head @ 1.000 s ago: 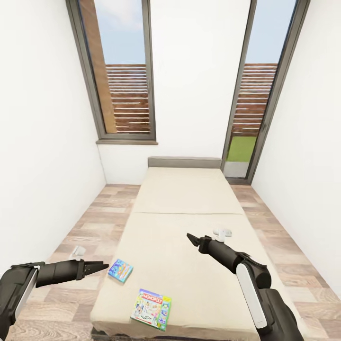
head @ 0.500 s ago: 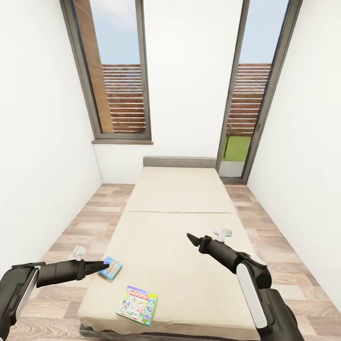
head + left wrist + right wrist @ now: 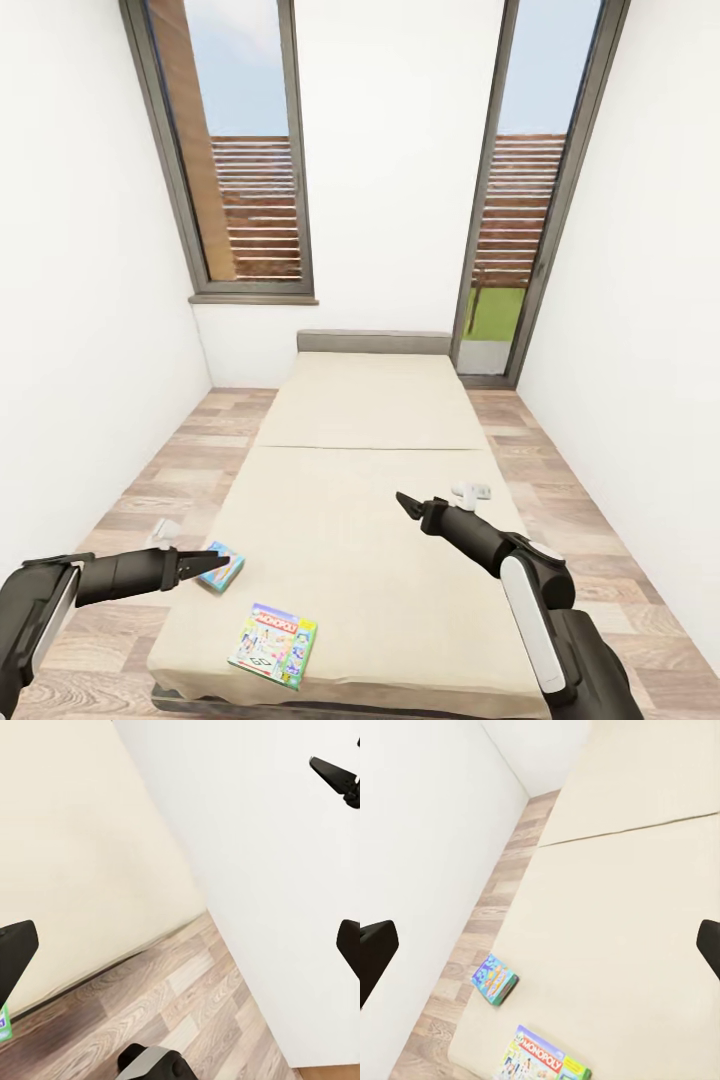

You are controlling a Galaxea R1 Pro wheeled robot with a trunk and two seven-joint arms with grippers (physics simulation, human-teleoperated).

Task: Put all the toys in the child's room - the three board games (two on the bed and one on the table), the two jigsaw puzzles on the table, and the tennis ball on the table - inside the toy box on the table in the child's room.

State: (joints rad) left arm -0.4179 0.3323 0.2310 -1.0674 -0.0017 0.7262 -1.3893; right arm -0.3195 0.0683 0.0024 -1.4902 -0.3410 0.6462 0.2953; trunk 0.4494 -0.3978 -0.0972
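Both sets of jaws stand released and grasp nothing: in each wrist view the dark fingertips sit far apart at opposite edges of the frame. From the head camera, the left gripper (image 3: 205,562) reaches in from the lower left, its arm stretched level, with the tip over the near left edge of the bed (image 3: 370,480). The right gripper (image 3: 408,505) reaches in from the lower right and hangs above the middle of the mattress.

The bed is a long beige mattress running away from the robot toward a grey headboard, in a narrow white room with a wood-plank floor (image 3: 175,470). Two tall windows (image 3: 245,150) flank the far wall, showing sky and slatted fencing.

Two board games lie on the near end of the bed. A small blue board game (image 3: 222,567) sits at the left edge, just beside the left gripper's tip, which overlaps it from the head camera; whether they touch cannot be told. A larger Monopoly box (image 3: 272,645), green and white with a red title, lies flat nearer the foot of the bed, a little to the right of the blue one. The two boxes are near each other but apart.

The right wrist camera looks down on the same pair, the blue box (image 3: 495,979) by the mattress edge and the Monopoly box (image 3: 544,1061) at the bottom of the frame.

A small white part of the right arm shows against the right side of the mattress.
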